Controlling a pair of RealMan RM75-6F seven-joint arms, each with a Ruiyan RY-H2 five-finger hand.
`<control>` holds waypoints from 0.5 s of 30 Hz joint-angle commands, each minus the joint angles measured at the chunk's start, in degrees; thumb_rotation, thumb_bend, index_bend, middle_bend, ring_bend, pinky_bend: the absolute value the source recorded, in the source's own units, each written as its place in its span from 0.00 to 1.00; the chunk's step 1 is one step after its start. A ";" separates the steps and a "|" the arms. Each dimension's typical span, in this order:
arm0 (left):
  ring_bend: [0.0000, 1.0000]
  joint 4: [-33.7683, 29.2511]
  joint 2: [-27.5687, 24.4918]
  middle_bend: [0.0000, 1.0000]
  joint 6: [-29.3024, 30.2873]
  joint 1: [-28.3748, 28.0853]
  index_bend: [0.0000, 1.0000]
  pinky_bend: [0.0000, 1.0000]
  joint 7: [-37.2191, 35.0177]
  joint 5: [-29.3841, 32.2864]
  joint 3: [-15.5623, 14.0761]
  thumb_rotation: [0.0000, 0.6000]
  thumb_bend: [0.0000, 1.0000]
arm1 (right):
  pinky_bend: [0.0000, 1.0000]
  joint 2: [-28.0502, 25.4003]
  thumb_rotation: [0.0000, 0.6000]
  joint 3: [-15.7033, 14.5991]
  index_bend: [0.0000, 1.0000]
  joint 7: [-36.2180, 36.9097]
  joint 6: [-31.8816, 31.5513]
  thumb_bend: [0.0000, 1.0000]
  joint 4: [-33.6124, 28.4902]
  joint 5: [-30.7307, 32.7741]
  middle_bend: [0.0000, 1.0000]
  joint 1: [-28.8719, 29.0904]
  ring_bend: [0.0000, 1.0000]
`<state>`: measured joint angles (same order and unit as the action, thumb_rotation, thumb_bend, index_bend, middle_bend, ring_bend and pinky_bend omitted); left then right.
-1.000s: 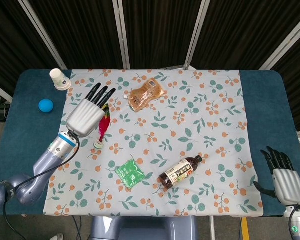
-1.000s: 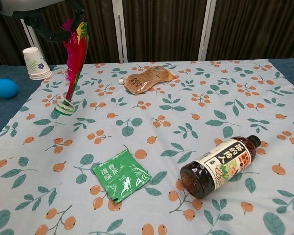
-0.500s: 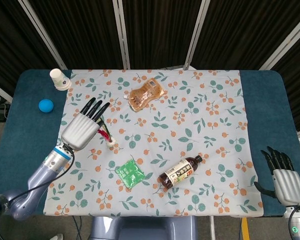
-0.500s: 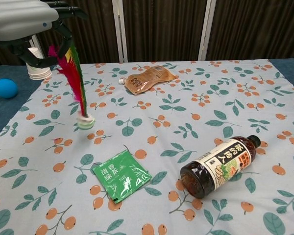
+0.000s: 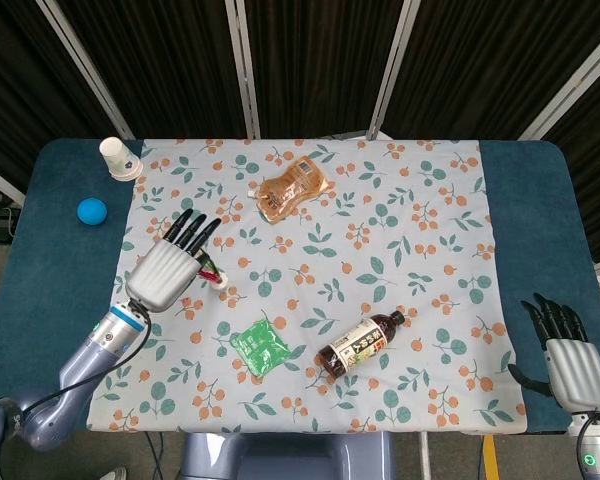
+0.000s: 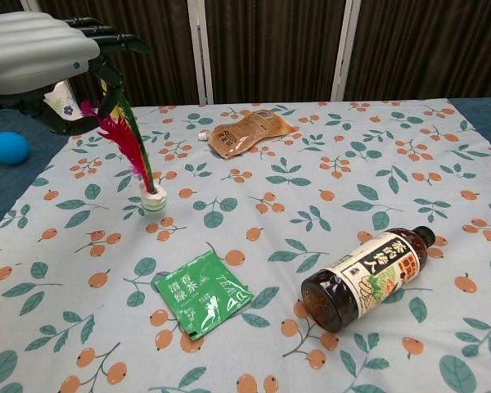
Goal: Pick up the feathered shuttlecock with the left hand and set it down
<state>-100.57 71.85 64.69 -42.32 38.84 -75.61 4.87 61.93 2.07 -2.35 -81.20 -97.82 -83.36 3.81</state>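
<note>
Head view
Left hand (image 5: pixel 166 272): we see it at about 9 o'clock on the tablecloth (image 5: pixel 420 200), back of the hand up, dark fingers pointing toward 1 o'clock; it covers most of the feathered shuttlecock (image 5: pixel 215 277).
Shuttlecock: only its white base and a little red and green show at the hand's 3 o'clock edge, just beside the fingers.
Right hand (image 5: pixel 565 355): we see it at 4 o'clock, off the cloth on the blue table (image 5: pixel 525 230), fingers straight and close together, holding nothing.
Other things: a paper cup (image 5: pixel 119 158) at 10 o'clock with a blue ball (image 5: pixel 91 210) below it, a brown pouch (image 5: pixel 291 188) at 12 o'clock, a green tea packet (image 5: pixel 260 346) at 6 o'clock, a dark bottle (image 5: pixel 359 343) lying on its side to the packet's 3 o'clock.

Chest view
Left hand (image 6: pixel 33 56): we see it at the 10 o'clock corner, above the cloth; its fingers (image 6: pixel 106 41) curl around the upper feathers, pinching them.
Shuttlecock (image 6: pixel 135 153): nearly upright, feathers leaning toward 11 o'clock, the white base resting on the cloth or just above it; we cannot tell which.
Other things: the ball (image 6: pixel 9 147) at 9 o'clock, the pouch (image 6: pixel 247 132) at 12 o'clock, the packet (image 6: pixel 201 294) at 7 o'clock, the bottle (image 6: pixel 367 277) at 4 o'clock, well apart from the shuttlecock.
Right hand: not seen here.
</note>
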 commanded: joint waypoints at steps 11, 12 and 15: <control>0.00 0.53 1.41 0.03 -0.74 0.98 0.59 0.01 0.18 0.11 -1.22 1.00 0.54 | 0.00 -0.05 1.00 0.00 0.10 -0.04 -0.02 0.13 -0.08 -0.03 0.00 -0.04 0.00; 0.00 0.62 1.61 0.03 -0.88 1.05 0.59 0.01 0.24 0.04 -1.40 1.00 0.54 | 0.00 -0.07 1.00 -0.01 0.10 -0.01 0.02 0.13 -0.11 0.02 0.00 -0.05 0.00; 0.00 0.57 1.77 0.03 -1.05 1.16 0.58 0.01 0.26 -0.11 -1.59 1.00 0.54 | 0.00 -0.17 1.00 -0.02 0.10 0.09 -0.01 0.13 -0.23 0.01 0.00 -0.09 0.00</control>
<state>-99.99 73.59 63.63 -41.17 39.09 -75.68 3.28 61.77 2.05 -2.26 -81.21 -98.05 -83.35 3.72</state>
